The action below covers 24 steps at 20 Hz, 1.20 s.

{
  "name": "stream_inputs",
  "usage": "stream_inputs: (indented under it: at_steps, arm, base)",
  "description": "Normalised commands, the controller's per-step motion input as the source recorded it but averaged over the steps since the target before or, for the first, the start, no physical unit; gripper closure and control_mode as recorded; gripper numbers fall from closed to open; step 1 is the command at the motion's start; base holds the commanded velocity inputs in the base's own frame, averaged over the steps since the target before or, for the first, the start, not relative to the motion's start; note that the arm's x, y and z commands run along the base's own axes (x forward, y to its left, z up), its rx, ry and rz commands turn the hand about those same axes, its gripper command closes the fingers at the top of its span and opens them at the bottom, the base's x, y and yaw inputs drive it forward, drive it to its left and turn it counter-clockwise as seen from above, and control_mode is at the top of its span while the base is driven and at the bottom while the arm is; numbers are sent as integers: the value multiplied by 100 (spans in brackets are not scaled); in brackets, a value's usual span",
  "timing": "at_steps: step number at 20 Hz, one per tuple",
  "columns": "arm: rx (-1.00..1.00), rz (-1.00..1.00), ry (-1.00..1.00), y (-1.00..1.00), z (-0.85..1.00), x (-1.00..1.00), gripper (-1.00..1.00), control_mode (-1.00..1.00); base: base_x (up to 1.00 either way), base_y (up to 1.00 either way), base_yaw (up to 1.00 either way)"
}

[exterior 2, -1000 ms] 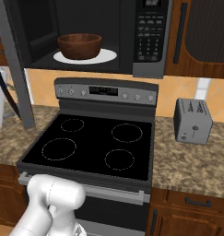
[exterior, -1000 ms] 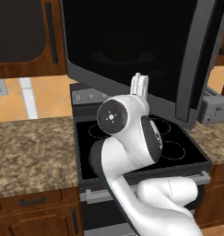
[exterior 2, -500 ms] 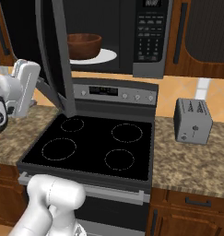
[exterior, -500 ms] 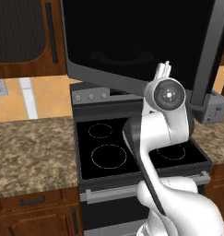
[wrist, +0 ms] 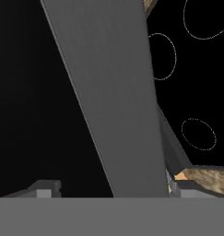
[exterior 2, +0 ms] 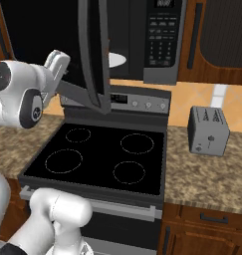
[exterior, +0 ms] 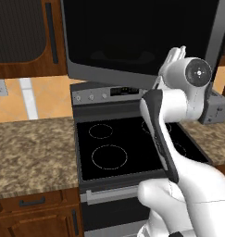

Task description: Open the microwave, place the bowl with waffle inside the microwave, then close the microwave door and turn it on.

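- Swinging further shut, the microwave door (exterior 2: 95, 55) now stands at a slant and hides the bowl seen earlier on the turntable plate (exterior 2: 117, 59); the gripper (wrist: 104, 191) has followed it.
- Jaws spread, straddling the door's grey edge, clamping nothing.
- Step in hand, as I judge it: closing the door.
- Next: push it flush to the microwave (exterior 2: 160, 40), then reach the button panel (exterior 2: 161, 35).

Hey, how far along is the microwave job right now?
Done: the microwave door stands swung out, at a slant in the right base view, with a slice of the white turntable plate showing past it. In hand: the open hand straddles the door's grey edge. The bowl is inside. Left: shut the door, then press the button panel.
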Motion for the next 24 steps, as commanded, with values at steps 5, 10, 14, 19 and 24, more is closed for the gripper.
stream_inputs:
  at_steps: [5,10,14,19,24]
  arm:
    - [15,9,-10,-23,22,44,-100,-100]
    - [13,7,-11,-14,12,47,-100,-100]
    - [13,4,-14,-2,17,55,-100,-100]
    - [11,2,-12,0,26,57,-100,-100]
    - [7,2,-7,0,19,58,-100,-100]
  base:
    - [0,0,0]
    - [0,0,0]
    - [0,0,0]
    - [0,0,0]
    - [0,0,0]
